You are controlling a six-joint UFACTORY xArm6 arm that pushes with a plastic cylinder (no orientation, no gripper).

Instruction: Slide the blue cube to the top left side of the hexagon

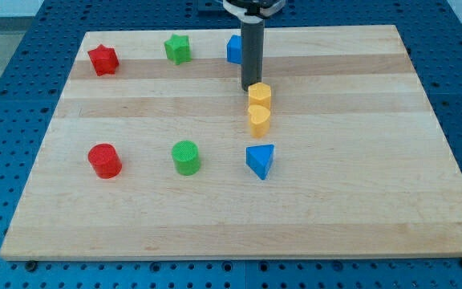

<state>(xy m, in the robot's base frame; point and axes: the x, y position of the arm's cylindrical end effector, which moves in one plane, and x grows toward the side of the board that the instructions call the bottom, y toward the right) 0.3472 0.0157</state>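
- Blue cube [233, 49] sits at the desk's [359, 185] top edge, partly hidden behind the rod, just up and left of my tip [250, 88].
- Tip touches yellow hexagon's [259, 95] upper-left side.
- No claw here; just a rod.

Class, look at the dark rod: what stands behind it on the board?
The blue cube stands behind the rod, which covers its right part. My tip sits just top-left of the yellow hexagon.

Two red blocks [103, 59] [104, 160], two green [178, 48] [186, 157], two yellow [259, 94] [258, 120], seemingly two blue [233, 49] [260, 160], one half hidden.
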